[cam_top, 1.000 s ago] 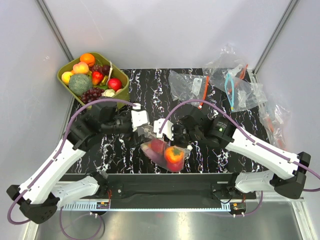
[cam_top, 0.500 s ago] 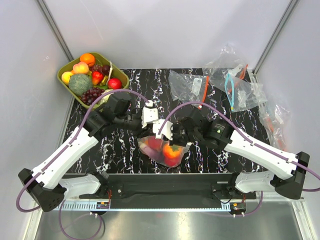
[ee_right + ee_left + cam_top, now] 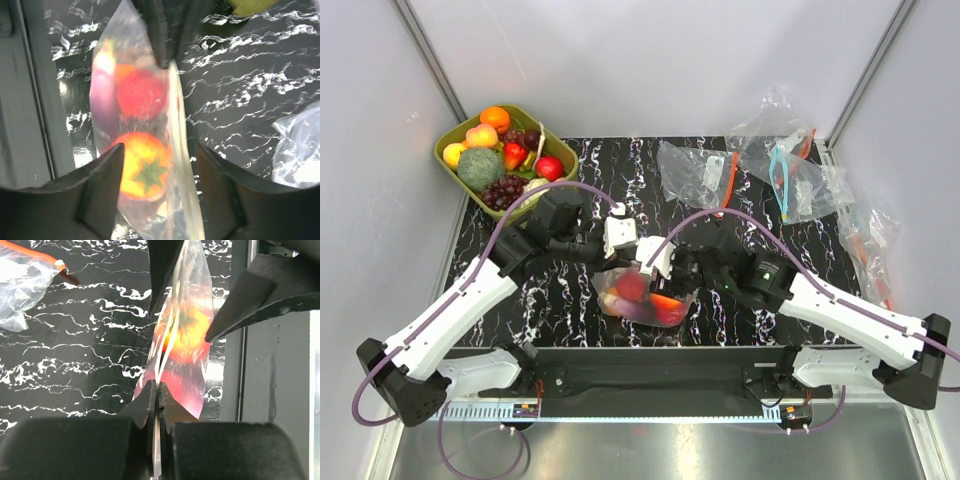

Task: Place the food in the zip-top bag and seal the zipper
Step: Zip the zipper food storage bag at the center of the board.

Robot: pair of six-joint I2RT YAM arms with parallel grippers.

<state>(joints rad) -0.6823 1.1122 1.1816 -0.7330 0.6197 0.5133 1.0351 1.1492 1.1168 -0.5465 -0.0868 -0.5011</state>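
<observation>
Spreading under everything is the black marbled surface [image 3: 550, 300], with an olive-green tub [image 3: 442, 153] of spare fruit at its back left corner and clear undotted bags [image 3: 790, 175] heaped back right, all well apart from the work. The zip-top bag [image 3: 642, 297] sits near the front edge between the two arms. An orange pepper [image 3: 141, 170], a red piece [image 3: 141, 95] and a purple piece [image 3: 102, 95] are inside it. The left pincer [image 3: 156, 390] is clenched on the zipper [image 3: 165, 350], whose long axis runs straight from it toward the right pincer [image 3: 159, 150]. That one is released, its fingers standing either side of the bag. Sealing likely calls for the right pincer, nearest the free stretch, to press along the strip. The bulging pepper just beside it may hinder.
</observation>
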